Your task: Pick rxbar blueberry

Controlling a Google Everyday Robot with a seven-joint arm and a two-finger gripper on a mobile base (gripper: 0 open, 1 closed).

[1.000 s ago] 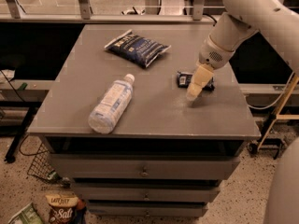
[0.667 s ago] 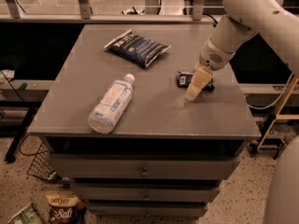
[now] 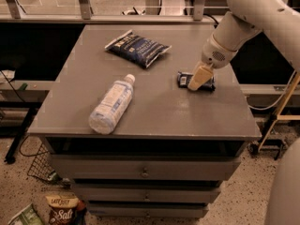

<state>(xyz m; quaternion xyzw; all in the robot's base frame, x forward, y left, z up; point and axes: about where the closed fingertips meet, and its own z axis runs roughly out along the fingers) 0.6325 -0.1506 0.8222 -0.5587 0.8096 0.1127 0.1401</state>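
Note:
The rxbar blueberry (image 3: 183, 79) is a small flat dark blue wrapper with a white patch, lying on the right part of the grey table top (image 3: 159, 111). My gripper (image 3: 195, 81) hangs from the white arm at the right. It points down onto the middle of the bar and covers that part, so only the bar's left and right ends show. I cannot tell whether it touches the bar.
A larger puffy dark blue snack bag (image 3: 138, 48) lies at the back centre of the table. A clear water bottle (image 3: 111, 105) lies on its side at the front left. The table's right edge is close to the bar. Snack bags (image 3: 61, 209) lie on the floor at lower left.
My gripper has shifted a little toward the back, further over the bar. The bar, bag and bottle have not moved.

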